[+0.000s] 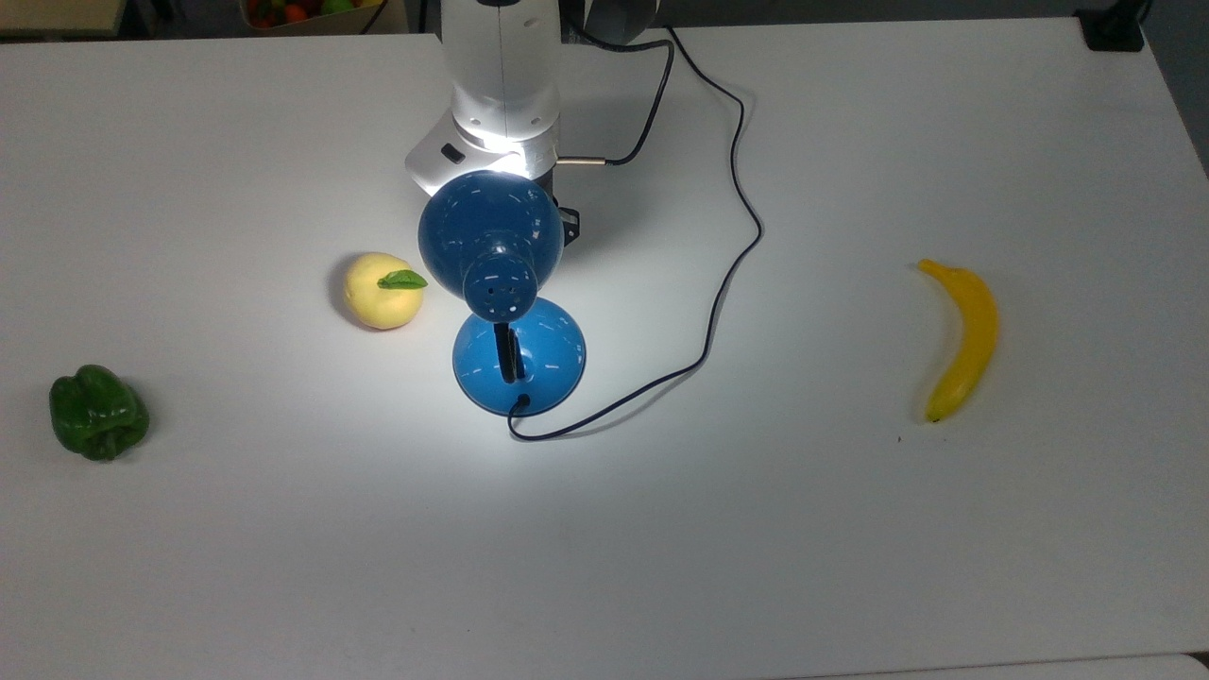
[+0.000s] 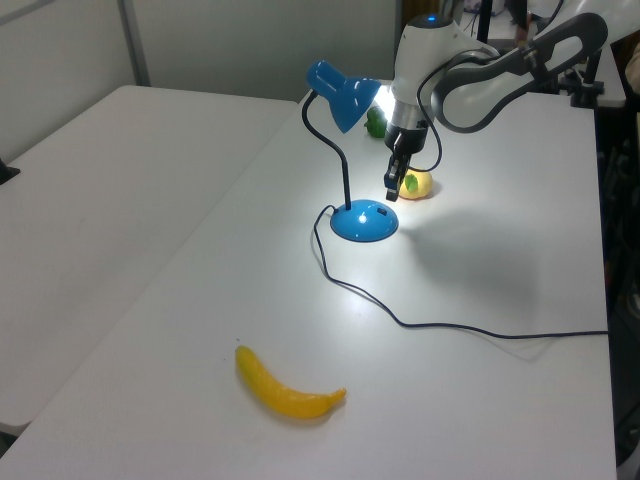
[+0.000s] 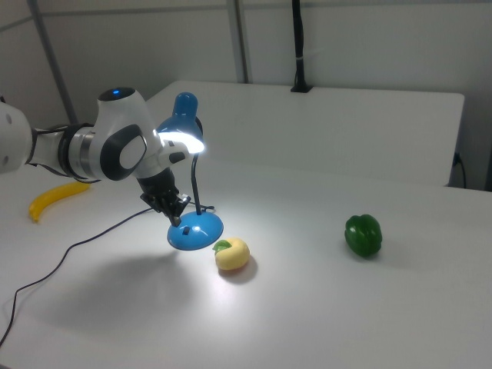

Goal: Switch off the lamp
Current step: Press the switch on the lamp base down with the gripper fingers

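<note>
**My gripper poised above the base of a lit blue lamp**

I am a white robot arm at a white table (image 1: 850, 529). The lamp (image 1: 518, 354) stands near the table's middle, lit, throwing a bright pool onto the surface. Its dome shade (image 2: 340, 92) sits high on a black bendy neck (image 2: 343, 168) above a round blue base (image 3: 195, 229), and a thin black cord (image 1: 727, 246) trails away across the table.

My gripper (image 2: 392, 188) points down, just above the base's edge, on the side toward a yellow fruit (image 3: 232, 254). My fingers are closed.

A small dark patch on top of the base, in the left view, is likely the switch. I judge the lamp light and glossy, so it may slide or tip if pushed sideways, and the neck would bend. I should not grasp it at all, but press straight down on the switch.

A banana (image 1: 963, 335) and a green pepper (image 1: 97, 412) lie well apart from the lamp.
</note>
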Action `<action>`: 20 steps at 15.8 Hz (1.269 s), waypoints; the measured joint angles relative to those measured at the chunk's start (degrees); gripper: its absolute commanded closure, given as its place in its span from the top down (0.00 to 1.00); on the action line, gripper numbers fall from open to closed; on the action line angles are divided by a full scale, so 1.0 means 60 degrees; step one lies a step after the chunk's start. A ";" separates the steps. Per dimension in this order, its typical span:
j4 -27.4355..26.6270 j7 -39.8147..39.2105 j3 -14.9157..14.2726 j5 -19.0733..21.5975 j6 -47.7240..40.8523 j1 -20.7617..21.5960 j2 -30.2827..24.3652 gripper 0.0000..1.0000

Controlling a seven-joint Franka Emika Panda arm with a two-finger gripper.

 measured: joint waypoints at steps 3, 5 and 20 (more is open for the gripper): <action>-0.0025 0.0000 0.0000 -0.0025 0.0000 0.0005 0.0003 0.00; -0.0051 0.0000 0.0000 -0.0044 0.0000 0.0005 0.0015 0.00; -0.0090 0.0000 -0.0002 -0.0312 0.0631 -0.0064 0.0406 0.00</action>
